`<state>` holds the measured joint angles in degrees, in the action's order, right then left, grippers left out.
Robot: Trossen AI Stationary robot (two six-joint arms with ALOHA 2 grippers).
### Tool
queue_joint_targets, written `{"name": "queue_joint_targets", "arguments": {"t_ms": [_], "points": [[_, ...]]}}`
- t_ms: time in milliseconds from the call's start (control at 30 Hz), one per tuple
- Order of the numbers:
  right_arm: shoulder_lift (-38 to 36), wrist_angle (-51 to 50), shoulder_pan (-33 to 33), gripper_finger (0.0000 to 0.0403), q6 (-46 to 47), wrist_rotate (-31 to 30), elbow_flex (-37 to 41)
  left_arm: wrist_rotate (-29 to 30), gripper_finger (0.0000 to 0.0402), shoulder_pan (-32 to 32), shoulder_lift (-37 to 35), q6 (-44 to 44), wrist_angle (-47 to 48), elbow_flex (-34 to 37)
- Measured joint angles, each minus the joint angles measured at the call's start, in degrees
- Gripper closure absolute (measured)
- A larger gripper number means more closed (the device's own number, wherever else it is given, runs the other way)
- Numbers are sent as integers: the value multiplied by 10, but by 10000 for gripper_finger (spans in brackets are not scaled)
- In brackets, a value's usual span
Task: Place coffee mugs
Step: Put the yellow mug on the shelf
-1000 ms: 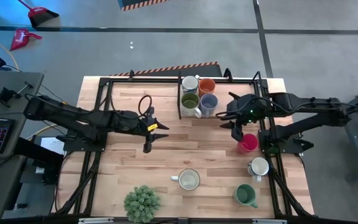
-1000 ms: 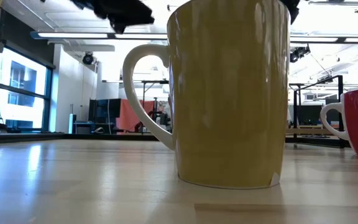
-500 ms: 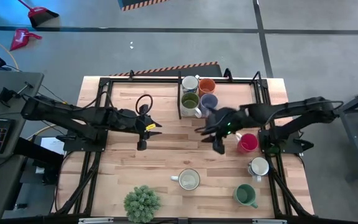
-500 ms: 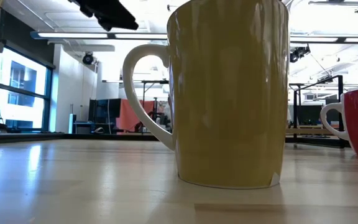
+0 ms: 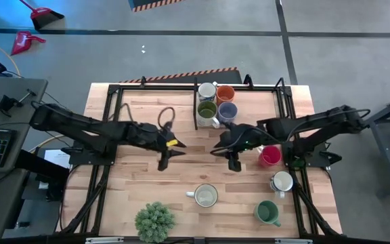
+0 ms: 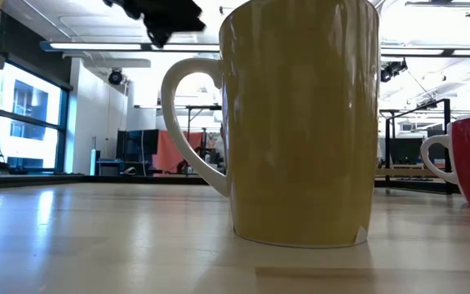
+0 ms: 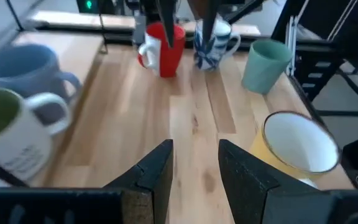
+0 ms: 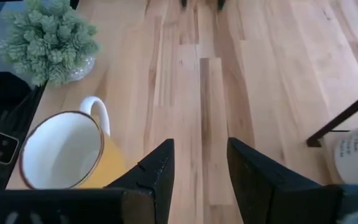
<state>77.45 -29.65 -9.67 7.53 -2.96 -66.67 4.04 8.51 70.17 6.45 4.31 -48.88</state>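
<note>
Above pale planked wood, left hand (image 5: 162,161) and right hand (image 5: 234,161) parted, empty; glossy round mugs (image 5: 216,104) nearby.

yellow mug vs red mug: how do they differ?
The yellow mug is pale yellow outside with a white interior; the red mug is red inside and out. The yellow mug stands alone near the table's front middle; the red mug stands farther back toward the right side. Both are upright, empty, and ungripped.
</note>
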Motion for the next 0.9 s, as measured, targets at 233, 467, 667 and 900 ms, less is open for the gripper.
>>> {"name": "queue_joint_targets", "arguments": {"t_ms": [233, 467, 667, 900], "points": [[-31, -85, 0, 276, 14, -35, 0, -37, 286, 15, 109, 34, -105, -14], [-39, -106, 0, 276, -2, -40, 0, -55, 276, 40, 211, 83, -44, -98], [-39, -136, 0, 276, -16, -40, 0, -64, 234, 61, 273, 85, 60, -190], [-39, -213, 0, 276, -11, -72, 0, -60, 205, 75, 329, 89, 140, -297]]}}
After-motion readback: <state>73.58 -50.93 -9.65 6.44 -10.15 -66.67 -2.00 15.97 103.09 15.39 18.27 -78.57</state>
